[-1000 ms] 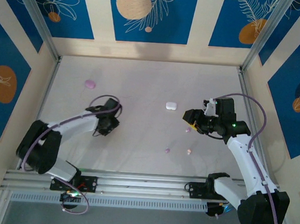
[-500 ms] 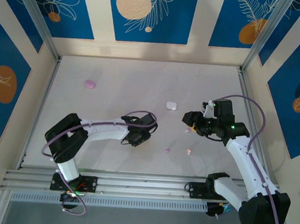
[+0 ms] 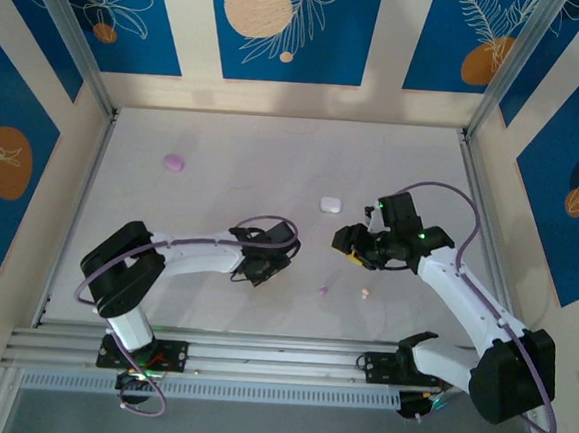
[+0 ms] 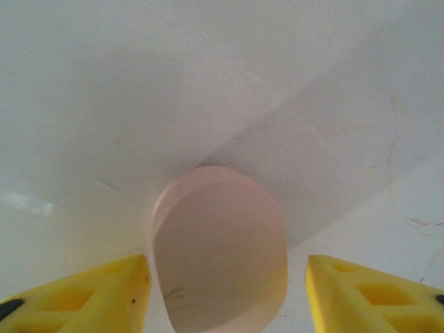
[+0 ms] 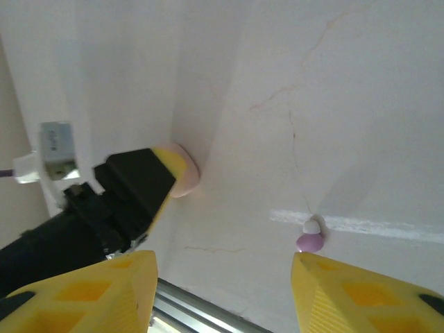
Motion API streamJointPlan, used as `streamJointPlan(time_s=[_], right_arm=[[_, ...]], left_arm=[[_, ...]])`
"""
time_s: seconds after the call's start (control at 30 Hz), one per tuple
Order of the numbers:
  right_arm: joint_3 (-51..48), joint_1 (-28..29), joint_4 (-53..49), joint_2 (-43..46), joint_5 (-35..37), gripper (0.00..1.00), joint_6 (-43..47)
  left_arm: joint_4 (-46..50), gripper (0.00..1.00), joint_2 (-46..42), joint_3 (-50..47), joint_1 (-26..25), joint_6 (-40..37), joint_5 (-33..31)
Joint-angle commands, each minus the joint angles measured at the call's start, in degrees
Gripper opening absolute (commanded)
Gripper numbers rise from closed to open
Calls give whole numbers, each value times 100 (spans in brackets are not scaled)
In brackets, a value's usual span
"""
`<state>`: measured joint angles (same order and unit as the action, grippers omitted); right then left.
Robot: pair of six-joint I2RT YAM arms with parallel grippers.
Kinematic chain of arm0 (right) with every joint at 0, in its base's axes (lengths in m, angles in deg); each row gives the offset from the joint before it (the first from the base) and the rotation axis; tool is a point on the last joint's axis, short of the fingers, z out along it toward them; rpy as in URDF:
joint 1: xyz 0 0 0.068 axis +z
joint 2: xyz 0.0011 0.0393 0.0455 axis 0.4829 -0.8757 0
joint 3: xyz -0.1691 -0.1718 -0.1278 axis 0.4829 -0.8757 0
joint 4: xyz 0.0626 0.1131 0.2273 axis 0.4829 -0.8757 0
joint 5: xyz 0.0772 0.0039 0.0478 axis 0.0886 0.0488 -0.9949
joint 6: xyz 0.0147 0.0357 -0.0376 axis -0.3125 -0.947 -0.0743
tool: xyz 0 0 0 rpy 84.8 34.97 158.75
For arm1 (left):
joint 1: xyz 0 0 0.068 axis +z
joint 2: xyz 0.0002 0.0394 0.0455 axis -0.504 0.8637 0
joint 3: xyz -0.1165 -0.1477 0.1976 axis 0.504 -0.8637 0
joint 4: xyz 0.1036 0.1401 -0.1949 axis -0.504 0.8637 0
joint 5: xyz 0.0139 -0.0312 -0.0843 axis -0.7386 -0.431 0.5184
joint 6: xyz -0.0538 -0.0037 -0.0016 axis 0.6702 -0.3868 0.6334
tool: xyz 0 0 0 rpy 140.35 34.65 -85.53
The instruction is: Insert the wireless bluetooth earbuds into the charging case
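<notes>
Left gripper (image 4: 227, 295) hangs low over the table with its jaws parted around the pale pink charging case (image 4: 218, 243), not clamped on it. In the left wrist view one yellow finger (image 4: 90, 295) sits just beside the case's edge, and the other stands off with a strip of bare surface between. Seen from above, the case lies on the white table (image 3: 241, 193), a little left of the middle and toward the near edge. To its right, apart from it, a purple earbud (image 3: 323, 290) lies loose on the table. A pale earbud (image 3: 365, 294) lies near that one, further right (both are mere specks from overhead). The right wrist view shows the purple one more closely, with a small white part at its upper end. Beyond it in that view is the left arm's yellow-tipped finger, against the pink case. Right gripper (image 3: 353, 244) is poised just beyond the two earbuds, toward the far side, its jaws standing wide apart with nothing between them. Further back, a white case (image 3: 330, 204) rests near the table's middle, just left of that gripper, and a purple case (image 3: 174, 161) lies well apart toward the far left corner.
</notes>
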<state>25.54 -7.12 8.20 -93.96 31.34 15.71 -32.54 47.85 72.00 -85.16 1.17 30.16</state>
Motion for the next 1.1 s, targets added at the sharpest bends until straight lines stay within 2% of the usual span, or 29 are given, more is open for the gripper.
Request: streamJointPlan(time_s=[0.0,0.17,0.33,0.47,0.63,0.77,1.07], right_arm=[[259,294,26,-238,353,54,-131],[496,876,163,-724,782,54,-12],[688,1835,708,-1304,1563,55,869],[1035,2290,757,-1950,1938,55,1211],[1492,2324,699,-2769,1376,56,1130],[1713,2324,829,-3381,876,56,986],[2025,2465,837,-4061,309,56,881]], left_arm=[[59,65,-442,-146,18,77,-315],[-28,69,-1276,-448,284,-710,-602],[-39,70,-2352,-960,690,-1640,-984],[-383,70,-3300,-1729,1307,-2103,-654],[-78,70,-4068,-2239,1953,-2235,-397],[82,70,-4559,-2446,2281,-2418,-381],[361,71,-4991,-2298,2491,-3222,-664]])
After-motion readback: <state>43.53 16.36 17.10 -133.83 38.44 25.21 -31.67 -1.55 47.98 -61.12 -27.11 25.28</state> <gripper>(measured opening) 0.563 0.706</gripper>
